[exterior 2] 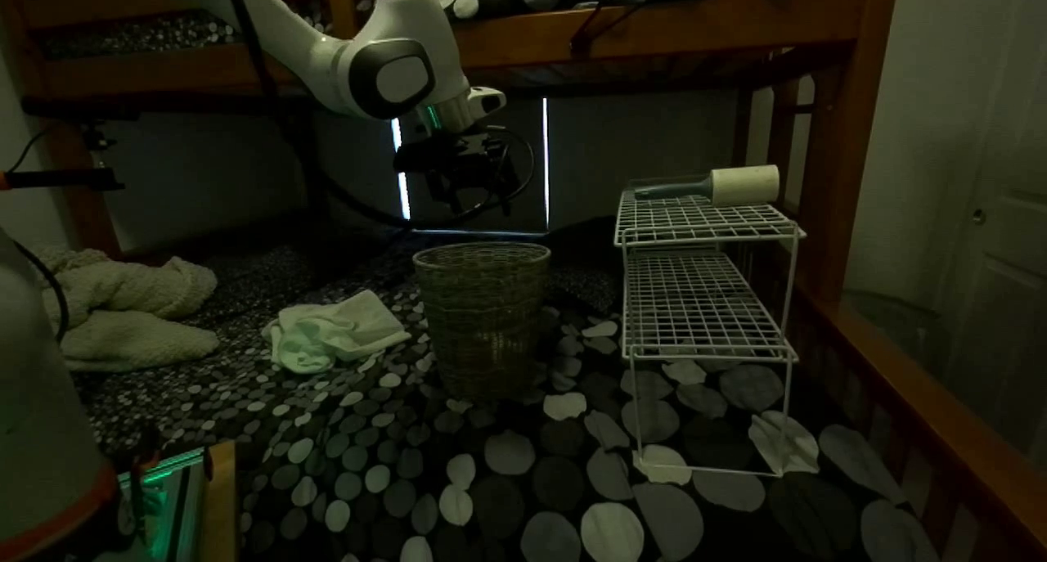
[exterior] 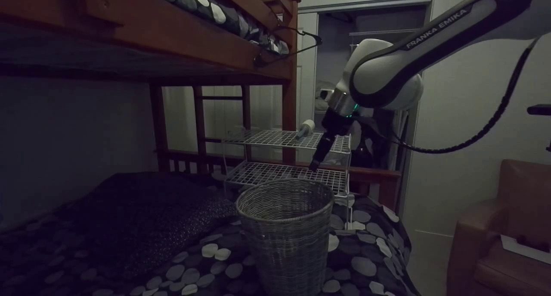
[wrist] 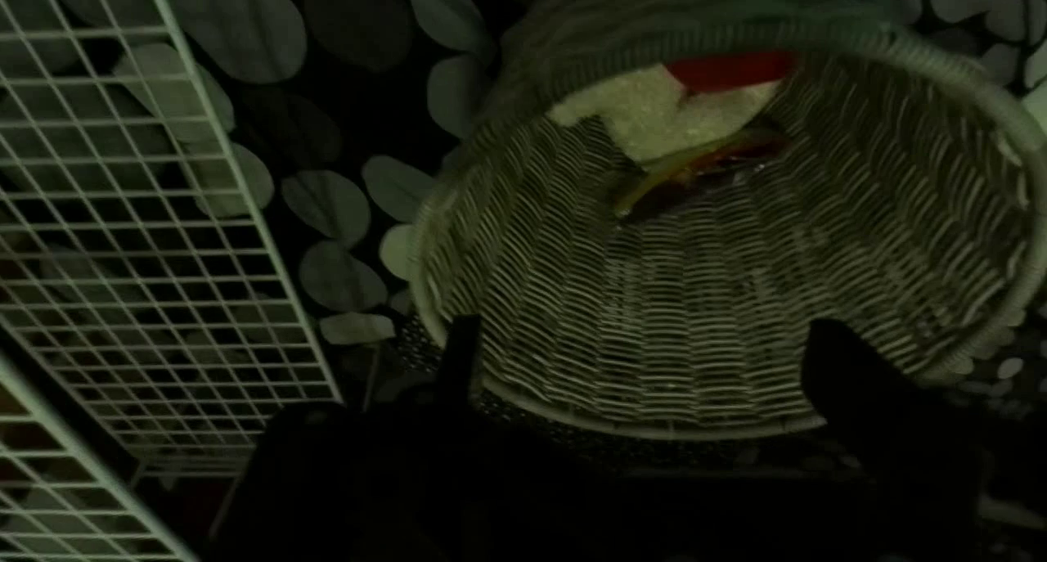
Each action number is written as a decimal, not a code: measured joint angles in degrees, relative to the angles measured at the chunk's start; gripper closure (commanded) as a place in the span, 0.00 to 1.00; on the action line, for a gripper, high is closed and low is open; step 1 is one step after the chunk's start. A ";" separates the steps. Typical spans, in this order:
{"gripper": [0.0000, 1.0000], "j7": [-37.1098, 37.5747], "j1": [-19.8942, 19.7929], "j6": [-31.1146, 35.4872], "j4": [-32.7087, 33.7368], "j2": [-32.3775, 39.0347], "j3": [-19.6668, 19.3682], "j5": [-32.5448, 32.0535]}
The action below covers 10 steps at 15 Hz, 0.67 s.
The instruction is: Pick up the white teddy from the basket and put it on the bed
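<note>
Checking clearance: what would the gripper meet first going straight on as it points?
Probably the basket: its inner wall, through the open mouth; depth is unclear, so the gripper could catch the rim first.

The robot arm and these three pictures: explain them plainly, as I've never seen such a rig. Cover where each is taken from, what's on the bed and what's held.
The machine is a robot arm ending in a two-fingered gripper. Two pictures come from cameras standing outside it; the wrist view, from a camera on its wrist, looks past the gripper into the basket. On the bed stand that basket and a white wire rack carrying a roller-like tool; a crumpled pale cloth and a knitted-looking blanket lie there too. Inside the basket are the white teddy, something red against it, and a shiny item too dark to name. The gripper is open and holds nothing.
</note>
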 measured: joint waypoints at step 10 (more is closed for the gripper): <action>0.00 3.70 -1.57 -11.97 19.93 26.78 7.82 -2.71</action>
